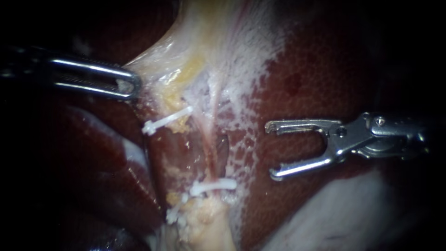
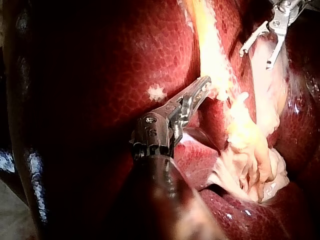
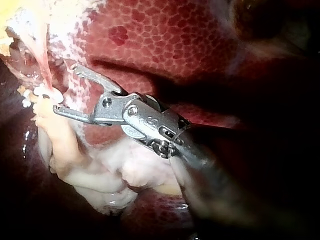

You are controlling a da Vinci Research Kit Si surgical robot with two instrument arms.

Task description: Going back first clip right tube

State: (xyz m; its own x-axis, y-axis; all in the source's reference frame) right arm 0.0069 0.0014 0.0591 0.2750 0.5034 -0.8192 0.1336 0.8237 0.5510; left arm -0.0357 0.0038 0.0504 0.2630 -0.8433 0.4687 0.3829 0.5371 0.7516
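Right instrument (image 1: 271, 151) positioned over the liver (image 1: 316, 83), jaws spread wide and empty, tips near the right tube (image 1: 212, 139) but apart from it. Left instrument (image 1: 131, 85) clamped on pale tissue (image 1: 155, 65) above both tubes, jaws closed on it from two sides. White clip (image 1: 214, 186) seated across the right tube below the level of the open jaws; second clip (image 1: 167, 120) across the left tube (image 1: 174, 153) higher up; third clip (image 1: 175, 214) lowest, beside yellowish fat (image 1: 209, 221), its tube not discernible.

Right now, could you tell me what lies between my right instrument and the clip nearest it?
Only bare, white-flecked liver, seen in the endoscope view, separates the right instrument from that clip.
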